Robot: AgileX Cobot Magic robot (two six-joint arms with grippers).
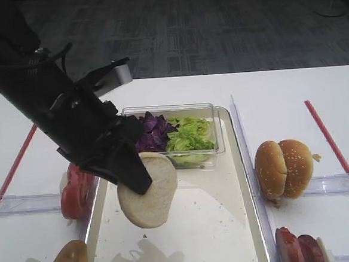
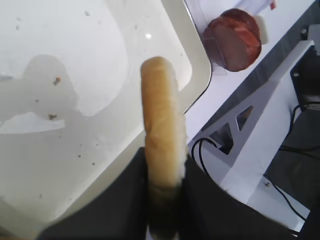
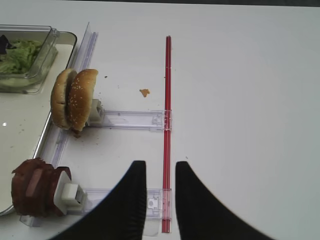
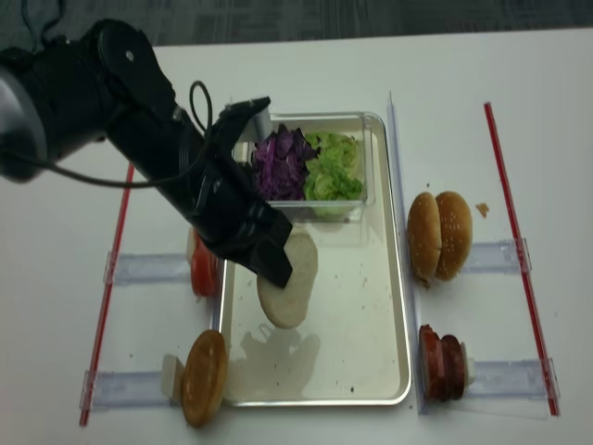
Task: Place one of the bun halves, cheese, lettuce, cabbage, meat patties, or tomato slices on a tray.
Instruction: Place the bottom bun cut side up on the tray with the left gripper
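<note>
A: Tray (image 1: pixel 229 223) first. Long cream rectangle with a raised rim, running from top centre to the bottom edge of the overhead view, long axis up-down in frame. Crumbs speckle its floor.

B: At its top end?

A: A clear plastic box (image 1: pixel 217 128), sitting inside the rim. Purple cabbage (image 1: pixel 153 131) in the left part, green lettuce (image 1: pixel 190 136) in the right, the two heaps touching.

B: The bun half?

A: Bun half (image 1: pixel 152 195) is at lower centre-left of the frame, over the left part of the tray. Pale cut face toward the camera, disc tilted, upper edge under the claw. From the left wrist view it reads edge-on, a narrow tan strip pointing up the frame, with its shadow on the tray to the left. Whether it touches the tray I cannot tell.

B: Left claw?

A: Left gripper (image 1: pixel 143 180) is clenched on the bun half, dark fingers (image 2: pixel 205 200) pressing either side of its rim.

B: Right claw?

A: Right gripper (image 3: pixel 160 197) is at the bottom of its own view, jaws parted, nothing between them, above bare table beside a red strip (image 3: pixel 167 125).

B: Smaller items?

A: Tomato slices (image 1: pixel 76 192) just left of the tray rim; meat patties (image 1: pixel 299 248) at lower right; sesame buns (image 1: pixel 283 166) at right, standing on edge.
</note>
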